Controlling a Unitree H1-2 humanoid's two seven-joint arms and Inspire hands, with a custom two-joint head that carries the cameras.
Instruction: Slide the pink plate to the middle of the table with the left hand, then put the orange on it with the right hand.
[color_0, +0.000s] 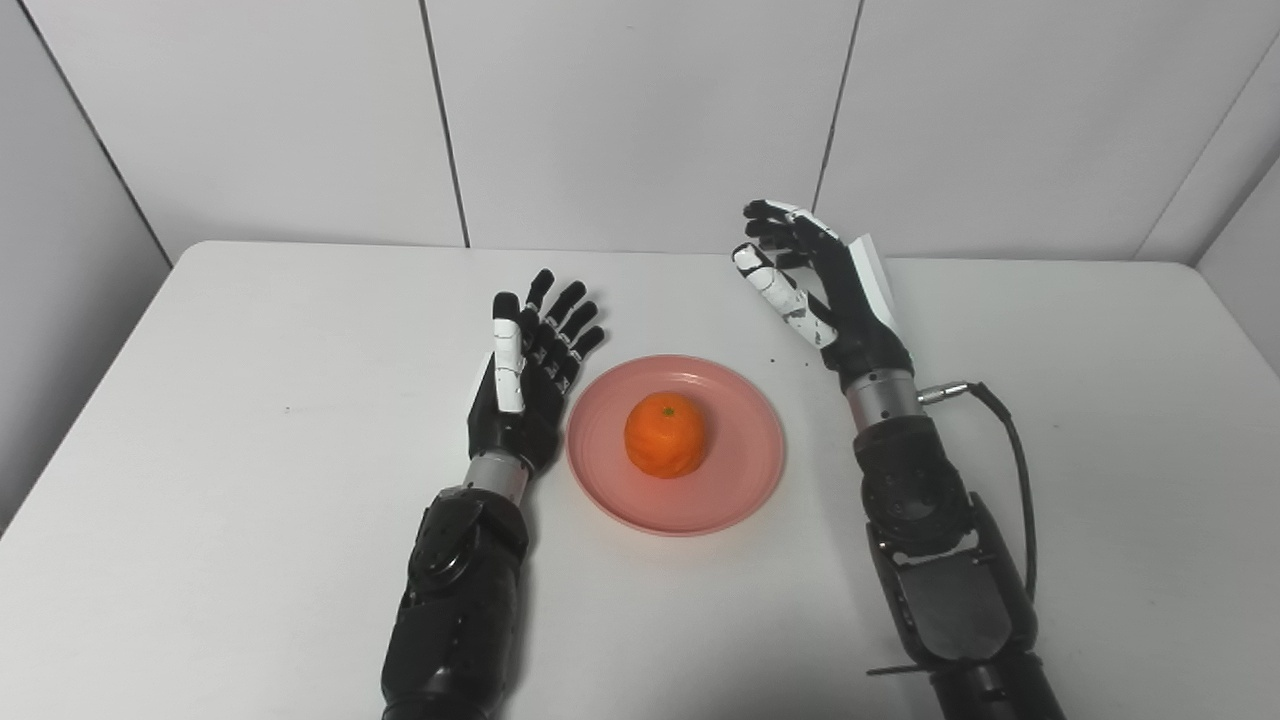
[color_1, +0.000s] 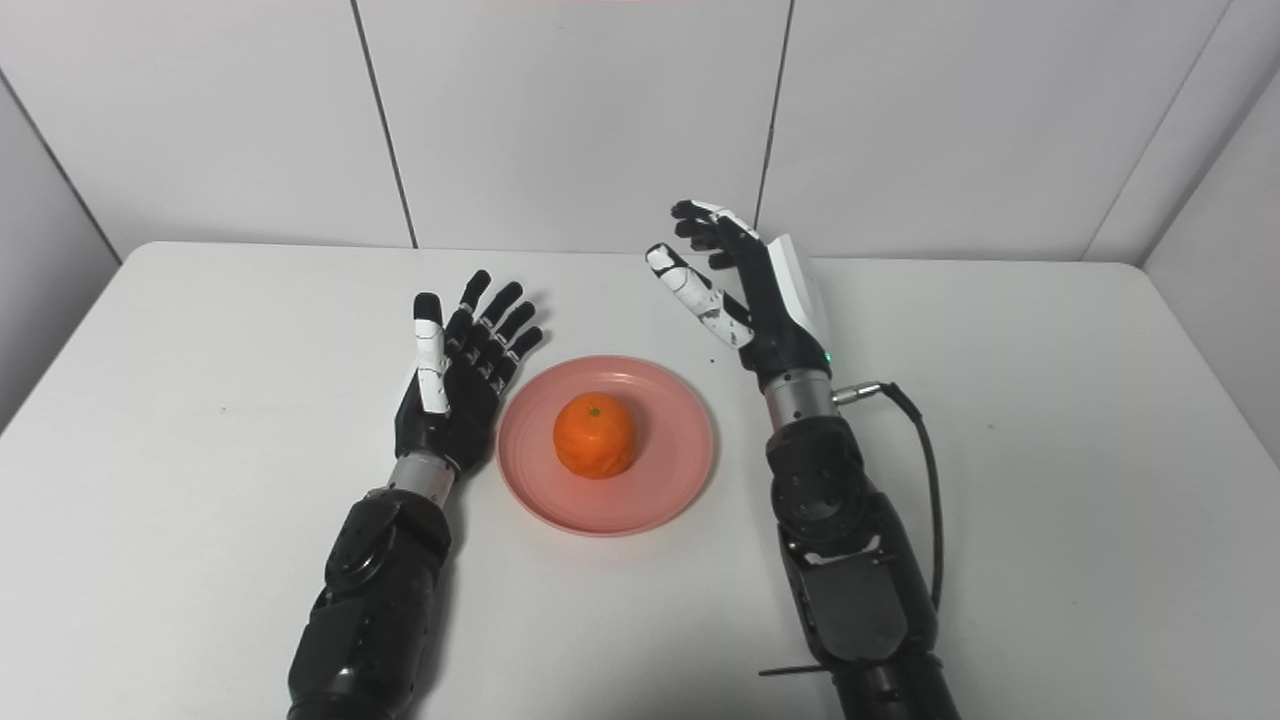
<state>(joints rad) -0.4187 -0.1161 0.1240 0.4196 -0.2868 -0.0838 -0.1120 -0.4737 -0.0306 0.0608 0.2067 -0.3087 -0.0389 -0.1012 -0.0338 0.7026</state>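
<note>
On the white bench (color_0: 200, 480), the left hand (color_0: 525, 375) lies just beside the left rim of the pink plate (color_0: 740, 480), palm up, its fingers (color_0: 565, 310) spread apart and holding nothing. At the bench's middle sits the plate, and the orange (color_0: 666, 434) rests at its centre, clear of both hands. To the right, the right hand (color_0: 825, 285) is raised above the bench beyond the plate's far right edge, thumb apart from its loosely curled fingers (color_0: 775, 220), empty. A black cable (color_0: 1010, 450) loops from its wrist.
</note>
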